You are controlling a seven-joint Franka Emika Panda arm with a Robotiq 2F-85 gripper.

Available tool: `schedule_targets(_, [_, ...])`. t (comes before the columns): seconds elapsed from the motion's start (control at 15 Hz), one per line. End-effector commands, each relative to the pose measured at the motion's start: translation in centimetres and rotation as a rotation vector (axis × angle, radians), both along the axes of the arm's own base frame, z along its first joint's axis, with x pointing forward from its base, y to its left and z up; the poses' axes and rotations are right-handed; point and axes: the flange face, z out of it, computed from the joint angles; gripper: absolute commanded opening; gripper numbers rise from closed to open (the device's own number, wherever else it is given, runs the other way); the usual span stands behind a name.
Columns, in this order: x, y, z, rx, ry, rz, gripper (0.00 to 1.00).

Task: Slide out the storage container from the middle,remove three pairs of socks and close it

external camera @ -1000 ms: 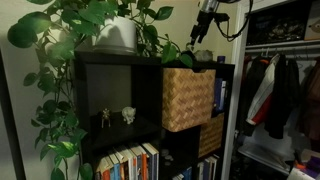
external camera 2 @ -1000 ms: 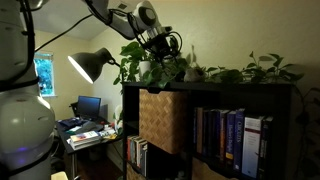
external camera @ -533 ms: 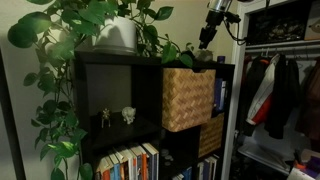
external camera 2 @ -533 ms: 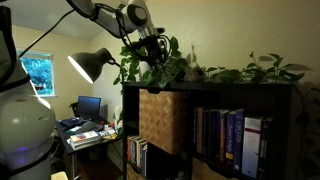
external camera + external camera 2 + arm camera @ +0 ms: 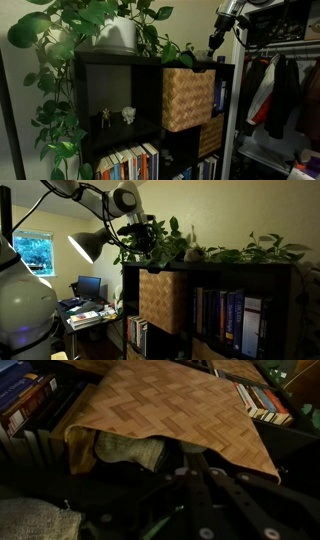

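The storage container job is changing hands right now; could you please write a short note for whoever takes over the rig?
Tool: up above the top corner of the shelf, clear of the storage container; shut; any load cannot be told.
Storage container: upper row, front seemingly protruding past the shelf.
Wrist view: greyish cloth, possibly a sock, beneath a woven edge.
Done: container apparently slid out.
Left: sock count unverifiable; then push container closed.

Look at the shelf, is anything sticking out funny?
Yes. The storage container sticks partway out of the shelf, past its front edge, instead of sitting tucked in its cubby. In the wrist view, a grey cloth, maybe a sock, peeks out at the woven edge.
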Motion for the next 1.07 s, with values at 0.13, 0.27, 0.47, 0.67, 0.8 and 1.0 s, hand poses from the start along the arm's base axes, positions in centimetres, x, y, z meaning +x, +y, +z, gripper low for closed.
schedule_targets(0.13, [-0.9,1.1,-5.5,0.061,0.037,-0.013,0.04])
schedule_targets(0.27, [-0.5,1.1,-7.3,0.073,0.032,-0.019,0.04])
schedule_targets(0.47, [0.2,1.1,-9.5,0.083,0.022,-0.022,0.03])
schedule_targets(0.67, [1.2,1.1,-11.0,0.083,0.011,-0.023,0.04])
schedule_targets(0.8, [2.0,1.1,-11.9,0.083,-0.004,-0.027,0.04])
schedule_targets(1.0, [3.6,0.7,-12.5,0.087,-0.058,-0.040,0.03])
